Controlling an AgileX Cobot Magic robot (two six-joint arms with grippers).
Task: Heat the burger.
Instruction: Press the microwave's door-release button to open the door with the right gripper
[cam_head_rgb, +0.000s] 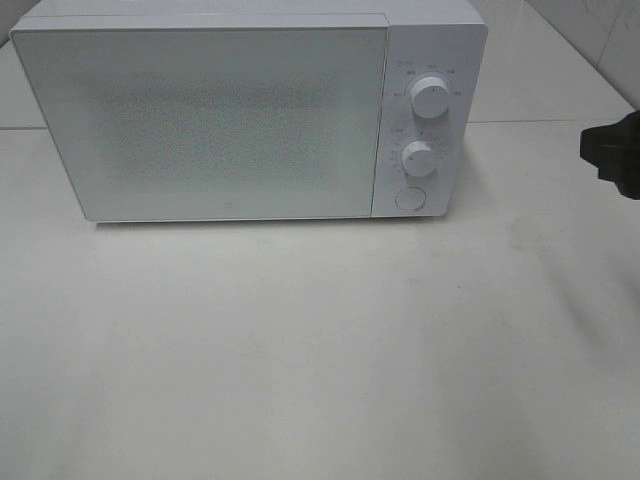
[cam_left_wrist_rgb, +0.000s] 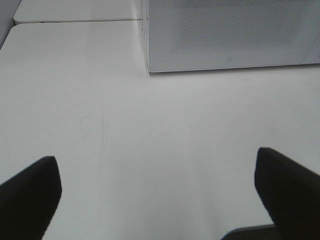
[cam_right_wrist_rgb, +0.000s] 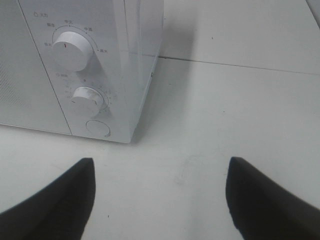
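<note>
Left pincer (cam_left_wrist_rgb: 156, 155) is spread wide, both dark fingers (cam_left_wrist_rgb: 30, 192) well apart, nothing between them, only bare white tabletop (cam_left_wrist_rgb: 150, 130) below, and the microwave (cam_left_wrist_rgb: 230, 35) front corner is ahead of it. Right pincer (cam_right_wrist_rgb: 161, 160) is only part open and grips nothing. It hangs over the tabletop near the microwave's control-panel corner, touching neither. From up high, only a dark piece of the right arm (cam_head_rgb: 612, 150) pokes in at the right edge. The microwave door (cam_head_rgb: 200, 110) is shut, with 2 knobs, upper (cam_head_rgb: 430, 98) and lower (cam_head_rgb: 418, 158), above 1 round button (cam_head_rgb: 410, 198). The burger shows in none of the 3 views, so I cannot tell its place, its heading or its long axis.
</note>
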